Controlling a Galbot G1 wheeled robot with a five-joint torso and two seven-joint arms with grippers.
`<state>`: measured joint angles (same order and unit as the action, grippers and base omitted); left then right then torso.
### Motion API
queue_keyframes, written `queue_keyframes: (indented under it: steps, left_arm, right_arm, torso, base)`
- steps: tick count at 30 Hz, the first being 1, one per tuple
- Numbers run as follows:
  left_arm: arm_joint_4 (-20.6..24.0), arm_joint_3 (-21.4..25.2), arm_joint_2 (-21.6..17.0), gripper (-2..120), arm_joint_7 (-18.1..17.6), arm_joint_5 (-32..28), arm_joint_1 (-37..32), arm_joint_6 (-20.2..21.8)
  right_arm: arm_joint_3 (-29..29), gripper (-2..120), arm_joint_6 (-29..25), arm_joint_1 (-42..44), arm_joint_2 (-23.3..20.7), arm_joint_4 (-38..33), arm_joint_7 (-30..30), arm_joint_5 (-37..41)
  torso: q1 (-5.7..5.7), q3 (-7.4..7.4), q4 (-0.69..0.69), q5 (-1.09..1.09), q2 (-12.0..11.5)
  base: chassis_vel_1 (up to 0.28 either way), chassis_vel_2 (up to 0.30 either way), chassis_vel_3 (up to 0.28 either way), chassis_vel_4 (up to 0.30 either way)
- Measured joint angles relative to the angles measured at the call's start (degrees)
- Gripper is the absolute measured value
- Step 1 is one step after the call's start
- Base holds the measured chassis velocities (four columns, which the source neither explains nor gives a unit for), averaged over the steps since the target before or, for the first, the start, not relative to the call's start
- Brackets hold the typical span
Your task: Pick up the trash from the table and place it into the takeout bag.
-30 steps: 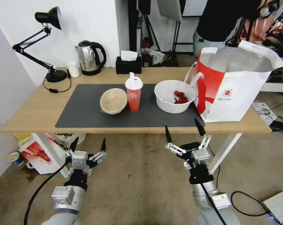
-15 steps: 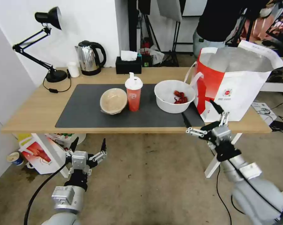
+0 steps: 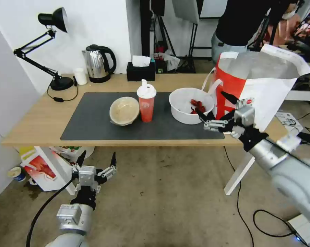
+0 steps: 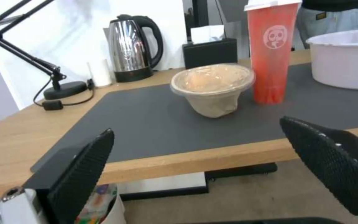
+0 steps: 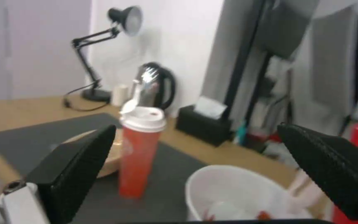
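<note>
Risk lies in the tight gap: right hand [image 3: 215,109], fingers apart, hovers between white bowl [image 3: 188,105] on the tabletop [image 3: 31,123] and takeout bag [image 3: 261,92]; a careless approach could tip either. Left hand [image 3: 96,161] hangs parked below, fingers spread.

Beige wrapped bowl [image 3: 124,110], red cup [image 3: 146,103] and white bowl with red scraps [image 3: 191,105] stand left to right on the bench [image 3: 31,127] mat; takeout bag [image 3: 261,92] upright, open, far right.
</note>
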<state>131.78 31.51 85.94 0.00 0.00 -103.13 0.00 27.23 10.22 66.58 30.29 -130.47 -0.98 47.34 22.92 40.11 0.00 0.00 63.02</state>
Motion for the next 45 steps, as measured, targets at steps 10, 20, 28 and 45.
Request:
queue_keyframes:
  steps: [10, 20, 28, 45]
  left_arm:
    - [0.0, 0.0, 0.0, 100, 0.0, 0.0, 0.0, 0.0]
    - [0.0, 0.0, 0.0, 100, 0.0, 0.0, 0.0, 0.0]
    - [0.0, 0.0, 0.0, 100, 0.0, 0.0, 0.0, 0.0]
    - [0.0, 0.0, 0.0, 100, 0.0, 0.0, 0.0, 0.0]
  right_arm:
    - [-14.9, 100, 10.3, -25.3, -8.6, 7.7, -11.7, 12.4]
    - [-28.1, 100, 12.1, -39.2, -9.5, 14.7, -18.5, 8.1]
    - [-40.6, 100, 10.9, -53.4, -8.3, 23.0, -28.7, 5.5]
    - [-65.8, 100, 18.7, -75.0, 1.1, 35.9, -19.3, 8.3]
  torso:
    - [0.00, 0.00, 0.01, 0.00, 0.0]
    - [0.00, 0.00, 0.00, 0.01, 0.0]
    - [0.00, 0.00, 0.00, 0.01, 0.0]
    - [0.00, 0.00, 0.00, -0.01, 0.0]
  base:
    - [0.000, 0.000, 0.000, 0.000]
    - [0.000, 0.000, 0.000, 0.000]
    - [0.000, 0.000, 0.000, 0.000]
    - [0.000, 0.000, 0.000, 0.000]
